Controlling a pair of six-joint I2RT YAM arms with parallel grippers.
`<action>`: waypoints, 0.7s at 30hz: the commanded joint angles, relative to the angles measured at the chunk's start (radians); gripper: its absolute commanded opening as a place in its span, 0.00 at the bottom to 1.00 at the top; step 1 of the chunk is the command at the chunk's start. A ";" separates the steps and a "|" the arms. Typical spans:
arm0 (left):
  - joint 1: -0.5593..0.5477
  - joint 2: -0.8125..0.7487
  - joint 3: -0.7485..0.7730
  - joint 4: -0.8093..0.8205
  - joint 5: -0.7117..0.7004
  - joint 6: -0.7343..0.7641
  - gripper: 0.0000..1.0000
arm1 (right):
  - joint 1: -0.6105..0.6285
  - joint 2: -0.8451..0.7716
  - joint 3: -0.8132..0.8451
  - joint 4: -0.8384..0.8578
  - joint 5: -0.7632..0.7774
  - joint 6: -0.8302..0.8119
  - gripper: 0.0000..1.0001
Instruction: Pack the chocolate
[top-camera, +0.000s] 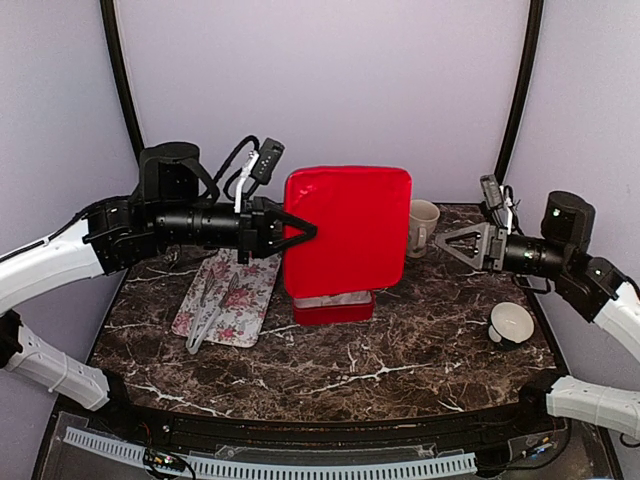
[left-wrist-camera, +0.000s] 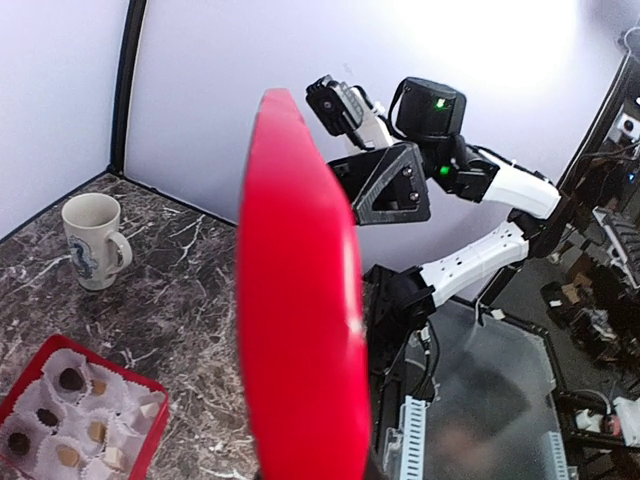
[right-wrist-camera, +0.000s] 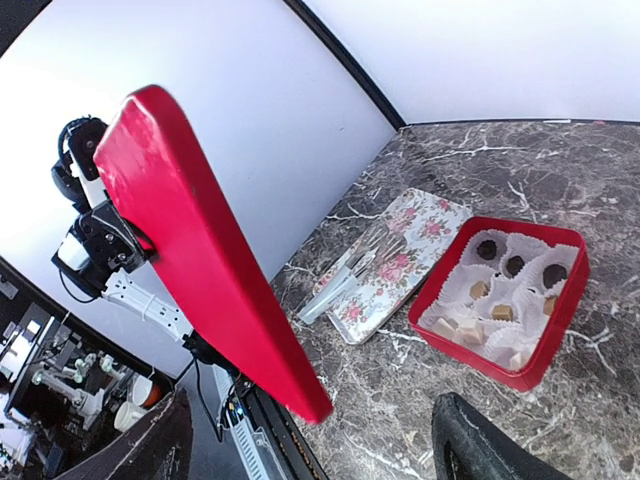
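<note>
**Fig.** The left tool (top-camera: 300, 232) is clamped shut on the edge of the red lid (top-camera: 350, 230) nearest it and holds the lid upright in the air. The right tool (top-camera: 445, 243) stands wide open and empty, apart from the lid's opposite edge. The chocolate (right-wrist-camera: 514, 266) lies below both tools, seated in white paper cups (right-wrist-camera: 535, 245) inside the red box (right-wrist-camera: 465, 352) on the bench (top-camera: 400, 350). Each ball is judged light, apt to roll and easily dented, so a gentle pinch across its widest part, or on its cup, suits best.
</note>
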 joint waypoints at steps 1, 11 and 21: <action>0.032 -0.018 -0.070 0.253 0.154 -0.231 0.05 | 0.024 0.064 0.017 0.189 -0.111 0.035 0.83; 0.093 -0.010 -0.187 0.472 0.217 -0.445 0.06 | 0.175 0.231 0.148 0.233 -0.111 0.035 0.83; 0.158 0.003 -0.257 0.511 0.184 -0.555 0.10 | 0.178 0.327 0.189 0.299 -0.246 0.181 0.15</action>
